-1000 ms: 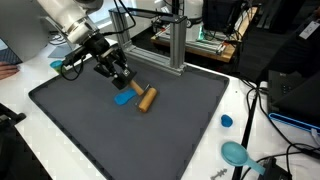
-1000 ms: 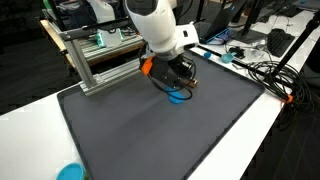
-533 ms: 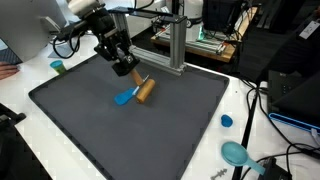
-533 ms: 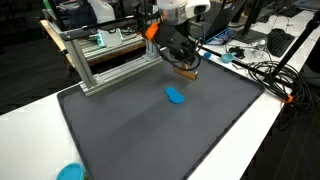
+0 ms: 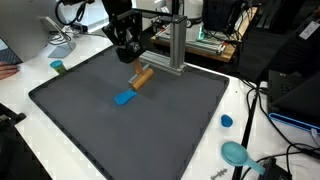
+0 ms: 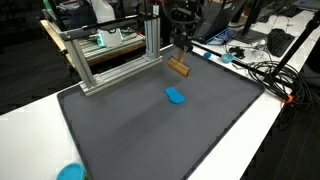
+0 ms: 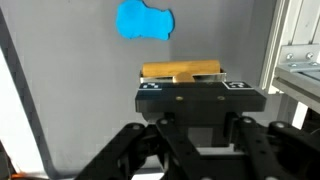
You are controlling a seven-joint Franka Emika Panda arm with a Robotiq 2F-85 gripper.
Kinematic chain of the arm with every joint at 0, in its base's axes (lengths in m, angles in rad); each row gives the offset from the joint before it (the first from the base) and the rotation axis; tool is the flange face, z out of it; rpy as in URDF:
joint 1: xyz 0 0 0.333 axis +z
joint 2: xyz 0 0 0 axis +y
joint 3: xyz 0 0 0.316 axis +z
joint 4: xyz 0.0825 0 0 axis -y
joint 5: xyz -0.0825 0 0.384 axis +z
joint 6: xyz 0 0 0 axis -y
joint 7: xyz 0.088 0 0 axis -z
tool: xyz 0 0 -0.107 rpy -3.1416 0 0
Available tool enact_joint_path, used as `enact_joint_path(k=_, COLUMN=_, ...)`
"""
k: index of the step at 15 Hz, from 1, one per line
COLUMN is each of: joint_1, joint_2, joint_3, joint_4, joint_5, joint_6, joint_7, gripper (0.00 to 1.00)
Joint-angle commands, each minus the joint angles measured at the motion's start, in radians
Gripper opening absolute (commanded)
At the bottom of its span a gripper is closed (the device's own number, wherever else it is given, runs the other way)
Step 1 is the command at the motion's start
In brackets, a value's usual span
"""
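Observation:
My gripper (image 5: 135, 62) is shut on a brown wooden roller (image 5: 143, 77) and holds it in the air above the far part of the dark grey mat (image 5: 160, 130). In an exterior view the roller (image 6: 178, 67) hangs below the gripper (image 6: 181, 52), close to the aluminium frame. A flat blue piece (image 5: 124, 98) lies alone on the mat, also seen in an exterior view (image 6: 175, 95). In the wrist view the roller (image 7: 182, 71) sits between the fingers (image 7: 192, 88), and the blue piece (image 7: 146, 21) lies well below on the mat.
An aluminium frame (image 5: 176, 40) stands at the mat's far edge, also in an exterior view (image 6: 100, 60). A small blue cap (image 5: 227, 121) and a teal scoop (image 5: 236, 153) lie on the white table. A green cup (image 5: 57, 67) stands near the mat. Cables (image 6: 262, 70) run beside it.
The gripper has risen from the mat with the wooden roller and moved toward the aluminium frame. The blue piece stayed on the mat.

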Motion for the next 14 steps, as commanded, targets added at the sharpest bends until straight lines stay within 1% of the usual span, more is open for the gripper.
enact_joint_path(k=1, joint_1=0.063, joint_2=0.002, joint_3=-0.017, joint_4=-0.029, joint_5=-0.203, joint_6=0.065, joint_7=0.227, gripper=0.22)
enact_joint_path(k=3, joint_1=0.080, joint_2=0.014, joint_3=-0.019, joint_4=-0.039, joint_5=-0.309, joint_6=0.101, joint_7=0.332, gripper=0.22)
enact_joint_path(k=5, joint_1=0.085, joint_2=0.039, joint_3=-0.017, joint_4=-0.022, joint_5=-0.369, joint_6=0.089, joint_7=0.413, gripper=0.22)
enact_joint_path(k=6, joint_1=0.082, joint_2=0.056, joint_3=-0.016, joint_4=-0.009, joint_5=-0.385, joint_6=0.091, joint_7=0.441, gripper=0.22)
enact_joint_path(k=7, joint_1=0.064, joint_2=0.044, joint_3=0.006, joint_4=-0.023, joint_5=-0.336, joint_6=0.078, joint_7=0.384, gripper=0.22)
enact_joint_path(k=8, joint_1=0.064, joint_2=0.051, joint_3=0.007, joint_4=-0.022, joint_5=-0.340, joint_6=0.079, joint_7=0.393, gripper=0.47)
enact_joint_path(k=9, joint_1=0.063, joint_2=0.057, joint_3=0.007, joint_4=-0.023, joint_5=-0.339, joint_6=0.079, joint_7=0.393, gripper=0.22)
enact_joint_path(k=11, joint_1=0.065, joint_2=0.077, joint_3=-0.001, joint_4=-0.007, joint_5=-0.369, joint_6=0.112, joint_7=0.405, gripper=0.22)
enact_joint_path(k=14, joint_1=0.064, joint_2=0.103, joint_3=-0.002, joint_4=0.013, joint_5=-0.366, joint_6=0.130, joint_7=0.407, gripper=0.22)
